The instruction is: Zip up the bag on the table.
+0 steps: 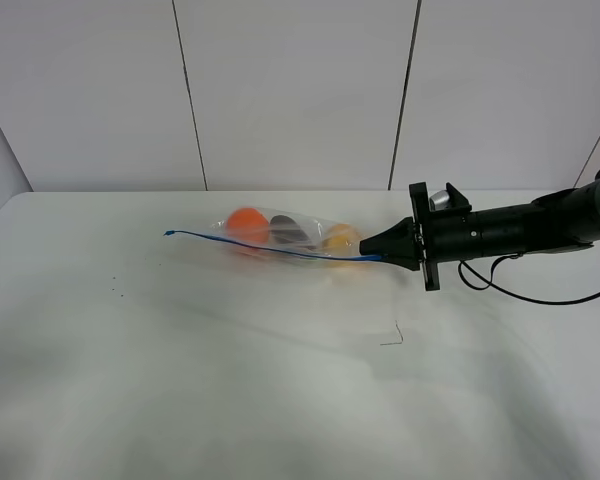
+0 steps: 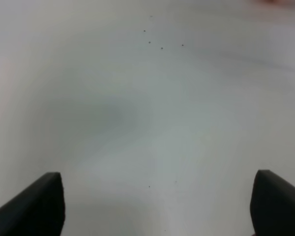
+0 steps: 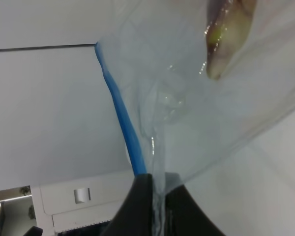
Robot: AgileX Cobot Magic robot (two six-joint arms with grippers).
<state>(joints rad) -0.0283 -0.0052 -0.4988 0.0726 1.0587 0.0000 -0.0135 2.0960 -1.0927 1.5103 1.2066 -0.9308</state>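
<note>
Toward the tabletop's far edge, the bag [image 1: 280, 238] is held up by its zipper edge, with the right hand [image 1: 380, 255] pressed together on the end of the blue zipper strip [image 1: 270, 248]. The strip is seen as one thin unbroken line along the bag, so the closing is judged nearly or wholly done (the seal itself cannot be checked). Orange, dark and yellow produce is shown through the clear, crinkled plastic. The left hand [image 2: 152, 206] is held spread over bare tabletop, away from the bag.
</note>
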